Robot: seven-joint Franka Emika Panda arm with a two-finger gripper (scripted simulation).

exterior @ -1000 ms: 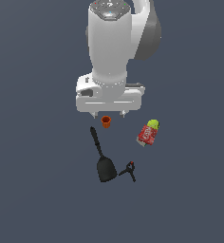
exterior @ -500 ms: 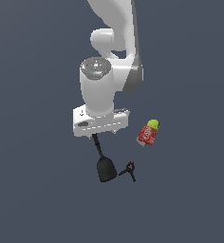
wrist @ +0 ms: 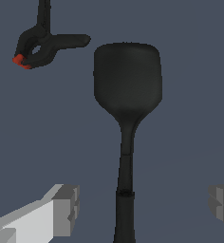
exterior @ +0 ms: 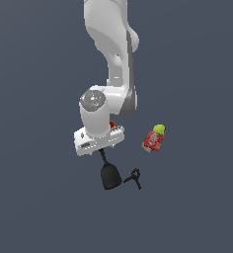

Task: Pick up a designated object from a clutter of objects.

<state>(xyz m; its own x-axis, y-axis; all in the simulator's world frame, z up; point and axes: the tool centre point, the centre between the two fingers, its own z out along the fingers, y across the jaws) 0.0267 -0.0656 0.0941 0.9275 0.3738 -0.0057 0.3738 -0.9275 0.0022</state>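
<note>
Lying flat on the dark grey-blue surface, the matte black spatula with a long thin handle and a broad, rounded flat blade (exterior: 110,176) occupies the lower centre of the exterior view; in the wrist view (wrist: 126,95) its blade fills the upper centre of the frame. Its long axis runs from the handle, partly hidden under the white arm's hand, down to the blade, which points toward the bottom edge of the exterior view. The grey-fingered gripper (wrist: 144,209) is spread wide, one finger on each side of the handle and clear of it. The small black clamp with a red spot (exterior: 135,177) lies just beside the blade on the exterior view's right. The red packet with a yellow-green ball against its upper end lies farther right.
</note>
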